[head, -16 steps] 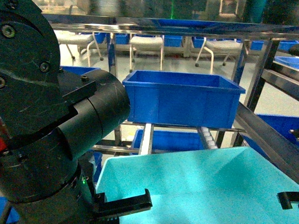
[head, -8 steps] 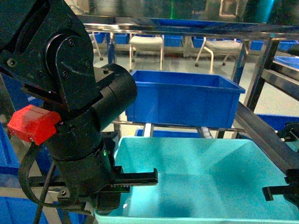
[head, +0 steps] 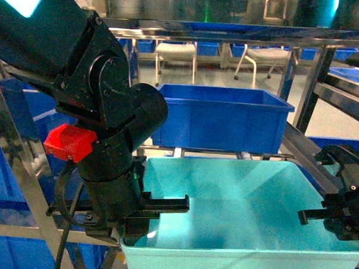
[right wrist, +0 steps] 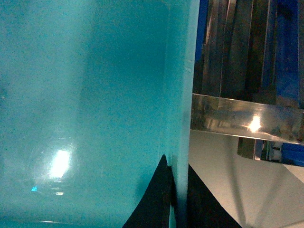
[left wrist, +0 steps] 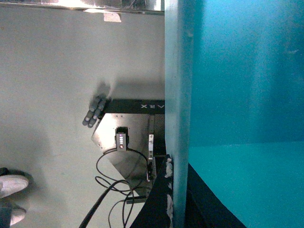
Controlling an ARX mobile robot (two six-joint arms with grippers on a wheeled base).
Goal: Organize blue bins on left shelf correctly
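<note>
A pale turquoise blue bin (head: 236,202) hangs level between my two grippers in front of the steel left shelf (head: 231,32). My left gripper (head: 161,206) is shut on the bin's left wall, one finger inside and one outside. In the left wrist view the bin wall (left wrist: 176,95) runs between the dark fingers (left wrist: 159,202) of that gripper (left wrist: 176,194). My right gripper (head: 319,215) is shut on the right wall. The right wrist view shows that wall (right wrist: 181,95) pinched in the gripper (right wrist: 178,192). The bin holds nothing.
A dark royal-blue crate (head: 222,121) stands on the shelf rails just behind the bin. More dark blue crates sit at the right (head: 352,75) and lower left (head: 11,163). A slanting steel post (head: 20,163) runs close to my left arm. White chairs (head: 176,52) stand beyond.
The bin has gone from tilted up and close to the camera to level and lower, so its near rim now shows. Both arms moved with it, still gripping its walls.
</note>
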